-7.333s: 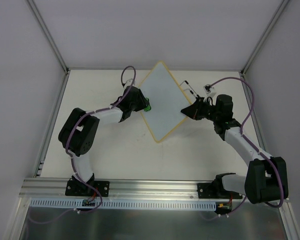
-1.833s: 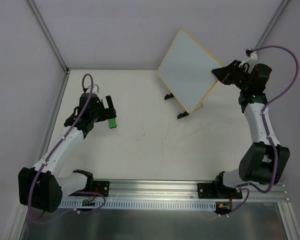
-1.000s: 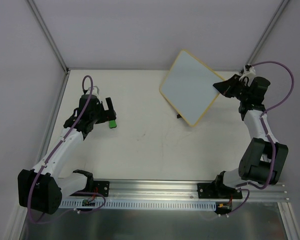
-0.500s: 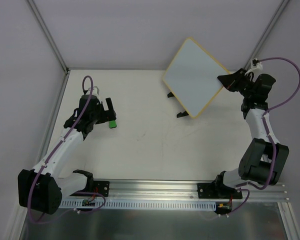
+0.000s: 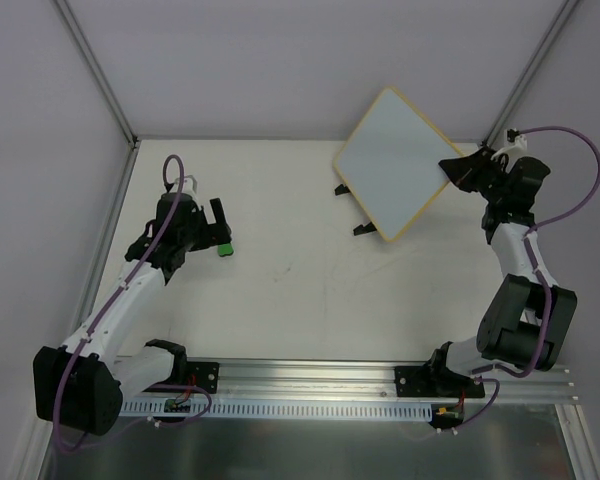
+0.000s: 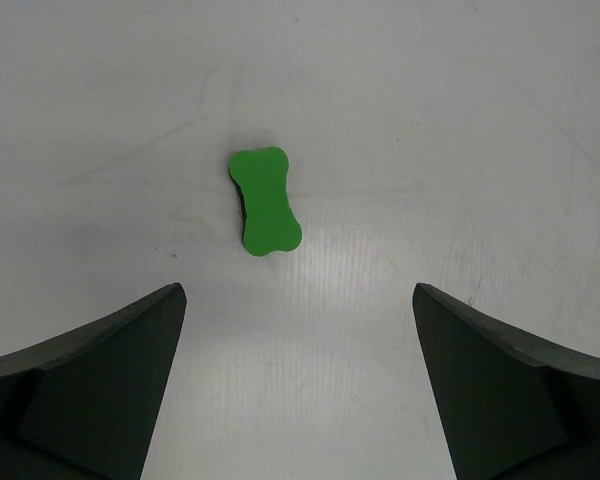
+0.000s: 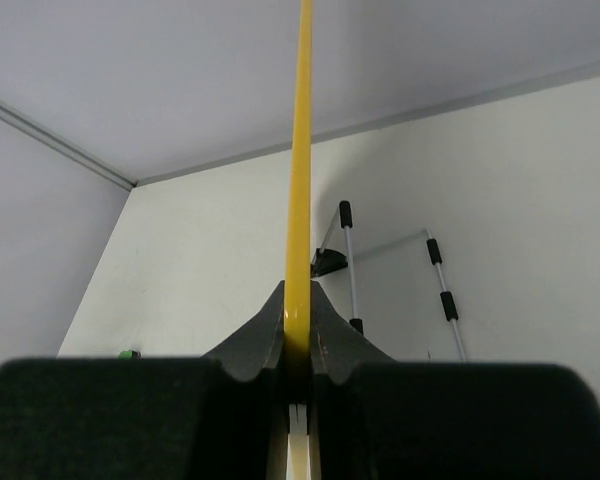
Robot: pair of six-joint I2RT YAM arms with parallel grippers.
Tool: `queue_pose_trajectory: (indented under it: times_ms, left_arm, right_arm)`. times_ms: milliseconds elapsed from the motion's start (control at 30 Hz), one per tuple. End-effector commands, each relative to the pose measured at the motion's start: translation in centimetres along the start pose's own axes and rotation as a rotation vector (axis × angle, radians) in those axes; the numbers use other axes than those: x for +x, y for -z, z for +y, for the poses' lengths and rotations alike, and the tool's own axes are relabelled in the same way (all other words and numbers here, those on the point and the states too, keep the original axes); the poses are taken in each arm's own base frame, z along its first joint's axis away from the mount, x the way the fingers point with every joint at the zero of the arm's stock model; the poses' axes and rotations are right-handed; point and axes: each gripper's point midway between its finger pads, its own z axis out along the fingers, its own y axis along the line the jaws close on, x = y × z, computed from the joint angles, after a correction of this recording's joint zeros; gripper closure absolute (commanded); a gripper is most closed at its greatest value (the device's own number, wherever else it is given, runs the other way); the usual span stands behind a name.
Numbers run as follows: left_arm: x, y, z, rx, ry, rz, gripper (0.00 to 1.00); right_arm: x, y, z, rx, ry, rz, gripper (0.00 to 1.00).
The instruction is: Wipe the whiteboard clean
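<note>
Green eraser (image 5: 223,246) on table (image 5: 300,290), well apart from whiteboard (image 5: 392,160)

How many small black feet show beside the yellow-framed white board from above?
2, both just past the lower-left edge of the yellow-framed white rectangular board: the upper black foot and, below and right of it, the lower black foot. Others may hide behind the board.

White tabletop (image 5: 300,290) inside pale grey enclosure walls (image 5: 280,60), aluminium corner posts (image 5: 95,70), slotted metal rail (image 5: 310,374) along the near edge.
</note>
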Motion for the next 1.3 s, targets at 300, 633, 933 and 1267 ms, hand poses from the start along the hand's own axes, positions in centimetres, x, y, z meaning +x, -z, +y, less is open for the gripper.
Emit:
queue_pose_trajectory:
  times_ms: [300, 633, 933, 1267]
  left_arm:
    - [-0.1, 0.7, 0.1, 0.012, -0.018, -0.021, 0.01]
    - [-0.1, 1.1, 0.4, 0.007, -0.019, -0.035, 0.01]
    - [0.4, 1.2, 0.5, 0.007, -0.016, -0.030, 0.01]
    - [0.7, 1.7, 0.8, 0.003, -0.015, -0.043, 0.01]
  right_arm:
    - [-1.5, 1.4, 2.2, -0.071, 0.125, -0.104, 1.00]
    - [2.5, 2.5, -0.1, -0.002, 0.071, -0.084, 0.99]
    - [4.9, 3.1, -1.4, 0.033, 0.050, -0.053, 0.90]
    - [6.4, 3.3, -2.8, 0.053, 0.030, -0.017, 0.81]
